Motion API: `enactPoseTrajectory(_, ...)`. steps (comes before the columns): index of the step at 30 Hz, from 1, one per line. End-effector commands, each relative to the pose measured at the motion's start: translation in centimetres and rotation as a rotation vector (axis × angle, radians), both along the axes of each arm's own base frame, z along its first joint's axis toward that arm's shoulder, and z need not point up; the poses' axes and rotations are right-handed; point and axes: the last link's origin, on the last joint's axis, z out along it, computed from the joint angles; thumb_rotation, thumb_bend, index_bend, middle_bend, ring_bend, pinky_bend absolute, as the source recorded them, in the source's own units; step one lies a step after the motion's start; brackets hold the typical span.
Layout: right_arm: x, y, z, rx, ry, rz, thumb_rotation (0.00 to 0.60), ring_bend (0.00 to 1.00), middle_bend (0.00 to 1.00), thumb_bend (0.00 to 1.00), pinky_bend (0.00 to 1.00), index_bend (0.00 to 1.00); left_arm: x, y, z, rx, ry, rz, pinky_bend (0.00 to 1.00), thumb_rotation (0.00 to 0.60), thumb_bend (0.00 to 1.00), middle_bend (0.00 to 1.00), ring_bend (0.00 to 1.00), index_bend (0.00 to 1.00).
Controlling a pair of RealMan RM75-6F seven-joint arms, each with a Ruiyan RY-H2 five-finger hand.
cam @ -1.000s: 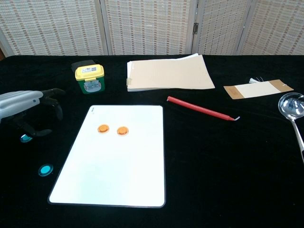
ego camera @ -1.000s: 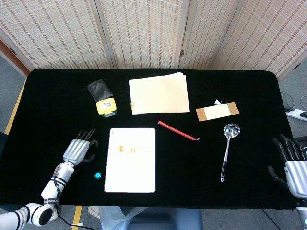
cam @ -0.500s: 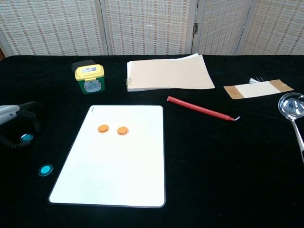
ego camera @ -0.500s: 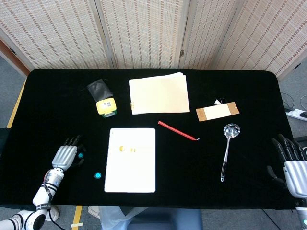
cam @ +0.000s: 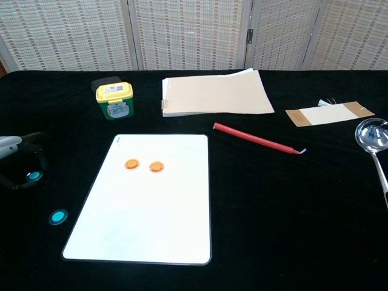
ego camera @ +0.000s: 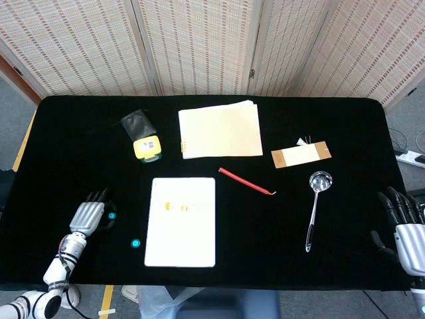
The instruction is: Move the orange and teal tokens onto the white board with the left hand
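The white board (ego camera: 180, 232) (cam: 145, 218) lies flat near the table's front edge, with two orange tokens (ego camera: 167, 207) (cam: 131, 164) (cam: 157, 167) side by side on its upper part. One teal token (ego camera: 135, 243) (cam: 58, 216) sits on the black cloth just left of the board. A second teal token (ego camera: 112, 215) (cam: 34, 176) lies further left, between the thumb and the arched fingers of my left hand (ego camera: 89, 216) (cam: 13, 151), which holds nothing. My right hand (ego camera: 405, 229) hovers at the far right edge, fingers spread and empty.
A yellow-lidded box (ego camera: 147, 147) with a black pouch (ego camera: 136, 122) stands behind the board. A cream folder (ego camera: 220, 129), a red candle (ego camera: 246, 181), a tan card (ego camera: 300, 155) and a metal ladle (ego camera: 315, 207) lie to the right.
My left hand has drawn back to the left and toward the table's front, uncovering the far-left teal token. In the last half second it barely moved. The tokens stayed put.
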Motion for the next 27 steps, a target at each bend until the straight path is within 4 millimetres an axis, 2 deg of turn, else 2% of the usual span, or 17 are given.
enactPoseTrajectory(1,0.0,0.0,0.0,-0.001,-0.001,0.0,0.6,0.04,0.0,0.4,0.0,0.0,0.0,0.1,0.1,0.004,-0.004,0.002,0.0,0.6,0.41,0.03,0.0,0.46)
enactPoseTrajectory(5,0.0,0.0,0.0,-0.002,0.0,0.0,0.6,0.04,0.0,0.4,0.0,0.0,-0.1,0.1,0.1,0.008,-0.006,-0.001,0.0,0.6,0.41,0.04,0.0,0.51)
enactPoseTrajectory(13,0.1,0.0,0.0,-0.002,0.0,0.006,0.6,0.04,0.0,0.4,0.0,0.0,0.4,0.2,0.6,0.012,-0.015,-0.021,0.0,0.6,0.43,0.05,0.0,0.52)
enactPoseTrajectory(21,0.0,-0.1,-0.1,0.0,-0.001,0.007,0.6,0.04,0.0,0.4,0.0,0.0,4.5,-0.2,0.5,-0.026,-0.073,-0.132,0.0,0.6,0.43,0.05,0.0,0.52)
enactPoseTrajectory(27,-0.2,0.0,0.1,-0.003,0.0,0.001,0.6,0.04,0.0,0.4,0.0,0.0,9.0,-0.5,-1.0,-0.085,-0.093,-0.254,0.0,0.6,0.43,0.05,0.0,0.52)
